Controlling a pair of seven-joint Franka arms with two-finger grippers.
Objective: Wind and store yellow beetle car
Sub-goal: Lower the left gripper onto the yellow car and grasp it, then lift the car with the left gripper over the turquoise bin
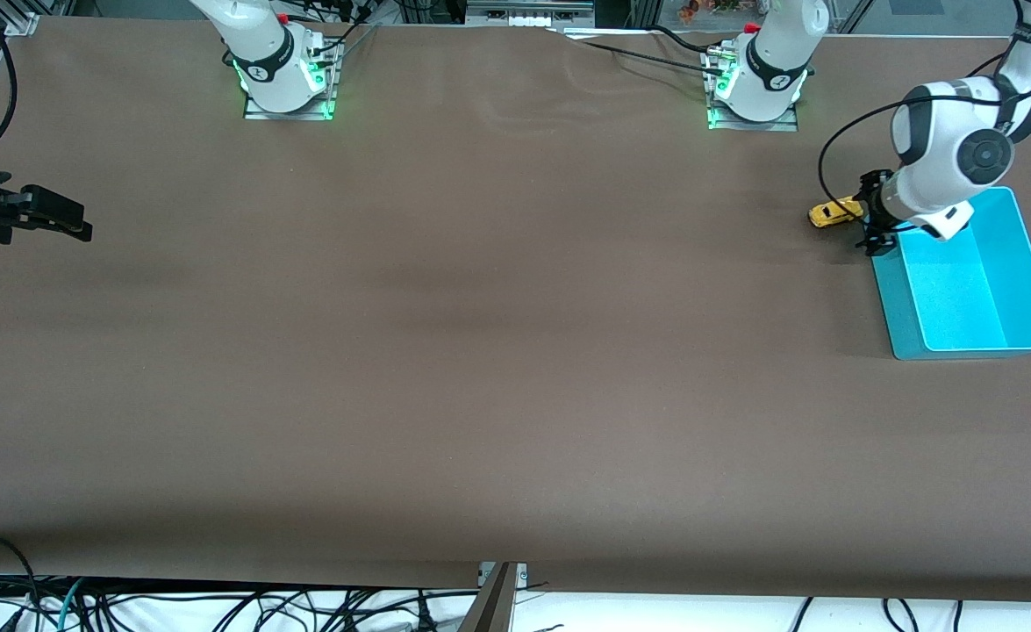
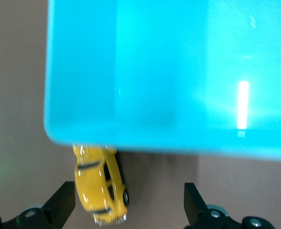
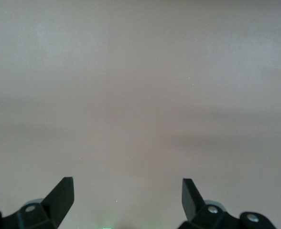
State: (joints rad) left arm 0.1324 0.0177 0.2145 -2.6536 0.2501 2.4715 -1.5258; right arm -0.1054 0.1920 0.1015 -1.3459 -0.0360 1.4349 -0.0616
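Left gripper (image 2: 130,202) fingers (image 2: 63,202) spread apart, nothing between them, low over the counter (image 1: 480,351) by the turquoise bin (image 1: 1028,263)'s corner; the yellow beetle car (image 1: 834,213) sits on the counter just beside that corner, toward the right arm's end, next to one finger, not gripped. Right gripper (image 3: 127,198) fingers also apart and empty, waiting over bare counter at its own end. Looks like winding and storing both remain: car is outside the bin, which looks empty.

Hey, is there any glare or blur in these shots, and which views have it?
Left wrist view: the turquoise bin is soft and out of focus, with a bright glare bar on it; the yellow beetle car looks sharper. Front view: green light glows at both arm bases. Right wrist view: plain, unevenly lit table.
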